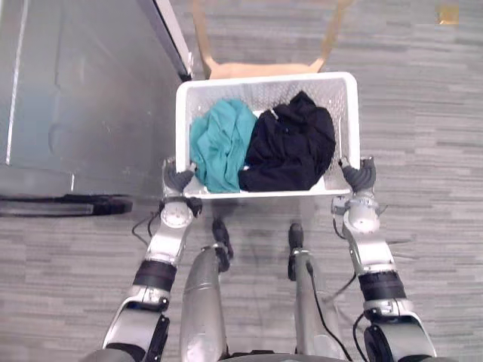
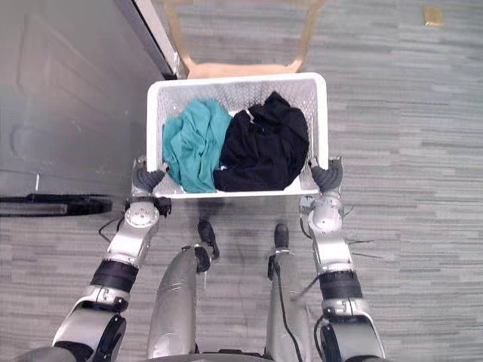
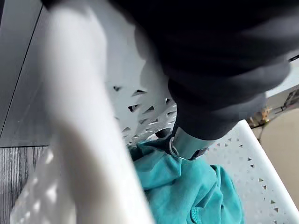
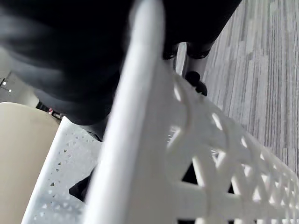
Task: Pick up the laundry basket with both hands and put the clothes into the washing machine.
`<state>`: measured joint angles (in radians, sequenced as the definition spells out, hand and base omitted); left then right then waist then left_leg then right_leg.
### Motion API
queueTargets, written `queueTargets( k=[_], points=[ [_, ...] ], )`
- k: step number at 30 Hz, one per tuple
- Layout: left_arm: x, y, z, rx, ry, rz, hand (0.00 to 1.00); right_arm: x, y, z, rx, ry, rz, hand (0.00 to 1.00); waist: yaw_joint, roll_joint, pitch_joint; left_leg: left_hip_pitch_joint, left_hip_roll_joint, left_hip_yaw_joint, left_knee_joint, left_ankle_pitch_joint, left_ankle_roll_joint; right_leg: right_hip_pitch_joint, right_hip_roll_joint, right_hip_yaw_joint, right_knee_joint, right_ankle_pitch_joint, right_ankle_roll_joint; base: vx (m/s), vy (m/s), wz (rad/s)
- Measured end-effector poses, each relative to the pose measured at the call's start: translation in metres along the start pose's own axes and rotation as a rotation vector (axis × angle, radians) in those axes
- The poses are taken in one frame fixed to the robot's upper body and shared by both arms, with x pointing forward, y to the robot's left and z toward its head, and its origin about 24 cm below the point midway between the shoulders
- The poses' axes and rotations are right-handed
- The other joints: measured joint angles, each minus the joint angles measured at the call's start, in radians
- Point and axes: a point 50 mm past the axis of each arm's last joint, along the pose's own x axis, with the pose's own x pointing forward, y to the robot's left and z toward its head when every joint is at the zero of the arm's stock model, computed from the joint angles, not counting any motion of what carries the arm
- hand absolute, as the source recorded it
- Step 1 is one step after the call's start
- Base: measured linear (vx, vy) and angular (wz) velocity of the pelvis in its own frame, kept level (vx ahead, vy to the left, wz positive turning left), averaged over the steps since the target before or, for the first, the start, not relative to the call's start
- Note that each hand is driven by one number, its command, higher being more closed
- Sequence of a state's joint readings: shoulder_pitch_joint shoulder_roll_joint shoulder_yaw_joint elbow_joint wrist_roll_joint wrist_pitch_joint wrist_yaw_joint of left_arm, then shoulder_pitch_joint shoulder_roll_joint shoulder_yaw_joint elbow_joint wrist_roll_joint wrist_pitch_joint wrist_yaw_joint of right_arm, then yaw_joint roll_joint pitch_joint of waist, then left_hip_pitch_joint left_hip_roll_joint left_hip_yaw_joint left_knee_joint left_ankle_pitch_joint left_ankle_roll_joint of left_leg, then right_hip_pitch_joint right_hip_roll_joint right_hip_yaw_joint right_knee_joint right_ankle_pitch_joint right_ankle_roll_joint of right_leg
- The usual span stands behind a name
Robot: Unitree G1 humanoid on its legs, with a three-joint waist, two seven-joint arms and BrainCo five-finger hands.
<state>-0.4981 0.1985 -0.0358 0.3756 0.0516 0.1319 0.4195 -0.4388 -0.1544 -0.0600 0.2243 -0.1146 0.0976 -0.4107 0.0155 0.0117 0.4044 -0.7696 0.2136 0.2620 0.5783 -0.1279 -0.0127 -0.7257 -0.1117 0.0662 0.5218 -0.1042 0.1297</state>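
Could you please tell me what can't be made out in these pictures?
1. Floor of the laundry basket: covered by the teal garment and black garment, both eye views.
2. Wooden frame: cut off by the top edge, left eye view.
3. Yellow floor object: too small to identify.

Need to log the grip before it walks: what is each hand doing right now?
Left hand: shut on the laundry basket, at its near left corner rim.
Right hand: shut on the laundry basket, at its near right corner rim.
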Motion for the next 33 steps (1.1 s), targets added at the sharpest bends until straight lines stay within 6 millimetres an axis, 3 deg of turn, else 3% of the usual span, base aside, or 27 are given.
queueTargets(
  k=[8,14,24,29,33],
  points=[
    [0.004,0.004,0.009,-0.049,-0.013,0.074,0.0,-0.003,0.008,0.002,0.076,0.027,-0.037,0.0,0.004,0.0,0.012,-0.025,0.012,-0.012,-0.015,0.033,0.001,-0.013,0.003,-0.035,0.0,0.004,-0.006,0.01,-0.031,0.09],
    [-0.01,0.011,0.007,-0.105,-0.043,0.097,0.0,-0.026,-0.005,-0.014,0.123,0.068,-0.085,0.0,0.006,0.0,0.012,0.035,0.006,-0.011,-0.029,0.042,0.009,0.037,-0.003,-0.045,0.011,-0.007,-0.022,0.11,-0.026,0.05],
    [-0.028,0.011,0.018,-0.292,-0.124,0.086,0.0,-0.039,-0.023,0.011,0.177,-0.077,-0.131,0.0,0.004,-0.001,0.012,0.081,-0.004,-0.016,-0.056,0.036,0.0,0.088,-0.015,-0.066,0.002,-0.036,-0.038,0.02,-0.038,0.05],
    [-0.043,0.029,-0.007,-0.296,-0.055,0.144,0.0,-0.052,-0.037,0.003,0.152,-0.067,-0.144,0.0,0.003,-0.001,0.012,0.118,-0.006,-0.015,-0.059,0.033,-0.004,0.128,-0.018,-0.069,-0.003,-0.042,-0.033,0.03,-0.015,0.01],
    [-0.072,0.036,-0.045,-0.296,0.076,0.144,0.0,-0.074,-0.044,-0.026,0.054,0.028,-0.069,0.0,0.007,-0.004,0.007,0.201,-0.021,-0.032,-0.088,0.027,-0.014,0.219,-0.031,-0.101,-0.01,-0.073,-0.038,0.07,-0.031,0.2]
  ],
)
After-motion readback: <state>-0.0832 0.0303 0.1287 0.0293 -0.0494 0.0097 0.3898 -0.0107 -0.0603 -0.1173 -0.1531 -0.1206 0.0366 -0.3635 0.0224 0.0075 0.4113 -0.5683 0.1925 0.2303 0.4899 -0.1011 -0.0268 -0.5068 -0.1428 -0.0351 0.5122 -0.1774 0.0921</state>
